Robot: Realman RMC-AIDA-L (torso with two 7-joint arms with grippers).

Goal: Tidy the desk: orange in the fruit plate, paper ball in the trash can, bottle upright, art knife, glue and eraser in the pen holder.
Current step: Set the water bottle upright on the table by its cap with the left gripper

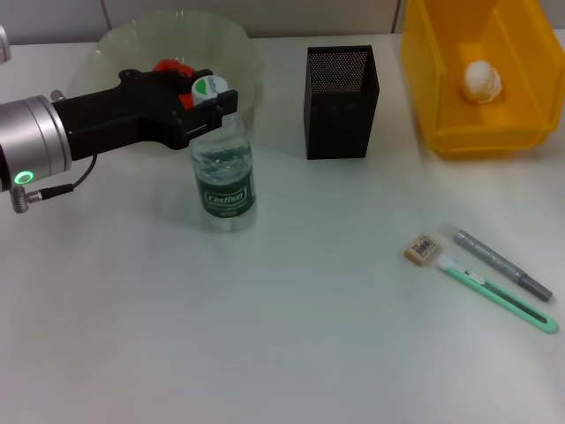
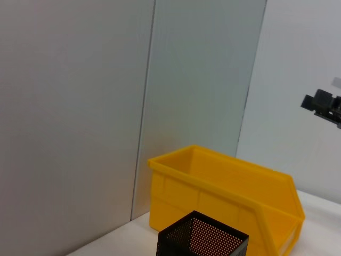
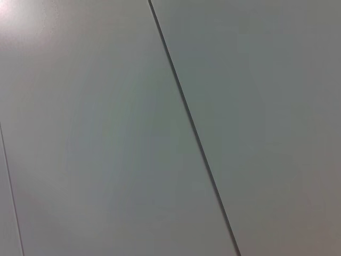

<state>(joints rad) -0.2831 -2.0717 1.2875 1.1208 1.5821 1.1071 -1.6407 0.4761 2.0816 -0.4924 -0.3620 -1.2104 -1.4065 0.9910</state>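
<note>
A clear bottle with a green label stands upright on the white desk. My left gripper reaches in from the left and is shut on the bottle's neck, just under the white and green cap. Behind the gripper an orange lies in the pale fruit plate, partly hidden by the fingers. The black mesh pen holder stands at the back centre. A paper ball lies in the yellow trash can. The eraser, grey glue and green art knife lie together at the right.
The left wrist view shows the yellow trash can and the pen holder's rim against grey wall panels. The right wrist view shows only wall panels. Bare desk surface spreads across the front and middle.
</note>
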